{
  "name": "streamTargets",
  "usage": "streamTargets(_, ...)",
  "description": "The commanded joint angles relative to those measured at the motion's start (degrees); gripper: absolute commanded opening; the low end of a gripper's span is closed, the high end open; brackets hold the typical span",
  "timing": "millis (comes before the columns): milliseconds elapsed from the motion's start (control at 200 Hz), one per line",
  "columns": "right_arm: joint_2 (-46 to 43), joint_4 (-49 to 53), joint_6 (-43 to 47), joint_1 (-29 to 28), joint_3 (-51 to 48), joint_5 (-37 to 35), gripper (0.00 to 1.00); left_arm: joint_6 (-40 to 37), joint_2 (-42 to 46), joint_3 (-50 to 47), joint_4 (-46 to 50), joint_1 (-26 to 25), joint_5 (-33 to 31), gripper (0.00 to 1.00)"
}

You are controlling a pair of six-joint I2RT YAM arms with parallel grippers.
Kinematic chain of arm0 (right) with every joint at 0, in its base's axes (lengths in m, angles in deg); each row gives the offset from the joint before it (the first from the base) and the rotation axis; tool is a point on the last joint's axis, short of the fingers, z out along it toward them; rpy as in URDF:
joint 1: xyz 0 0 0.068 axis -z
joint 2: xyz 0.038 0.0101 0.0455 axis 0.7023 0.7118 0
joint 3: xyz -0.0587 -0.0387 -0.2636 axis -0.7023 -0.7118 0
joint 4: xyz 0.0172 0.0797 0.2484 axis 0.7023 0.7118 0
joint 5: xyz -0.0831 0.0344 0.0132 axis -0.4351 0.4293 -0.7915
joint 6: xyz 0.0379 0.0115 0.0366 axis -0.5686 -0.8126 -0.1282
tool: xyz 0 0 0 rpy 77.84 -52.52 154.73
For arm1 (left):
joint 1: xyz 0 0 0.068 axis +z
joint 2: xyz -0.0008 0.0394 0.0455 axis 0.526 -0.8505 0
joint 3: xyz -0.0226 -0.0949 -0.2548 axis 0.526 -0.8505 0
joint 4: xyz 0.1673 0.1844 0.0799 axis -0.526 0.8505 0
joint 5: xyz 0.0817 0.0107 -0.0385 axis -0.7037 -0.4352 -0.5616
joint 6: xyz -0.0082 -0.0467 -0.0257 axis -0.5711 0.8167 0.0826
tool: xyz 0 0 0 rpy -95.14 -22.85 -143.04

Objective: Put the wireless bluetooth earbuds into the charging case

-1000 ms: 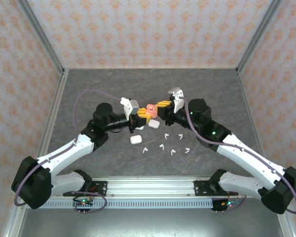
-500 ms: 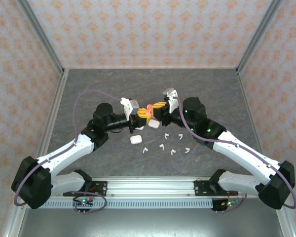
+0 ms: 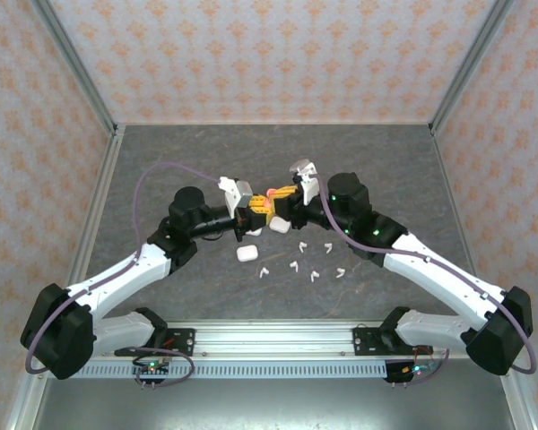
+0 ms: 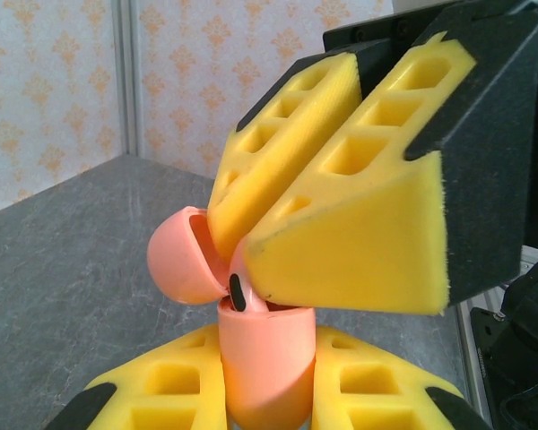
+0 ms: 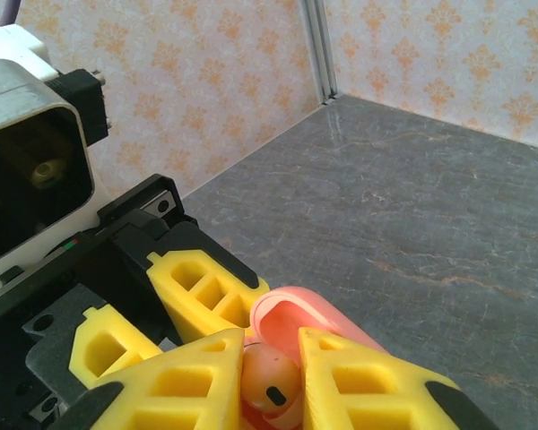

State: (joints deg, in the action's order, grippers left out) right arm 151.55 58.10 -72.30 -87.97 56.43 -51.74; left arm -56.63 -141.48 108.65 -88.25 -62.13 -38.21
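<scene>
Above the bench [image 3: 161, 161], your left fingers [image 4: 377, 385] are clamping the open salmon case [image 4: 264, 358]. Your right fingers [image 5: 368, 394] are pinching a salmon earbud [image 5: 271, 381] down into the case mouth, so this insertion looks underway, not finished. At six o'clock from them, three white cases [image 3: 247, 253] and the white earbuds [image 3: 296, 265] are lying loose, waiting for you.

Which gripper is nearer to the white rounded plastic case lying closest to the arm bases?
Left. The left gripper, holding the salmon-pink rounded plastic case, is just beyond the white case; the right gripper, holding a pink earbud, is farther back and to the right.
</scene>
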Motion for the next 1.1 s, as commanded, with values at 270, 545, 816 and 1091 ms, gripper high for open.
streamTargets(270,-0.83,10.52,0.86,-0.41,10.35,-0.16,0.45,0.10,1.17,1.32,-2.88,-0.52,0.61,0.00)
streamTargets(545,-3.63,13.72,-2.77,3.73,11.09,0.15,0.75,0.36,2.04,0.75,-3.65,-0.54,0.91,0.00)
streamTargets(816,-3.54,7.21,-12.73,13.09,5.03,18.02,0.99,0.19,3.39,0.16,-3.85,-0.54,1.84,0.00)
streamTargets(1091,0.91,3.64,-14.84,13.29,3.87,25.70,0.99,0.26,2.98,0.45,-3.95,-0.47,2.58,0.00)
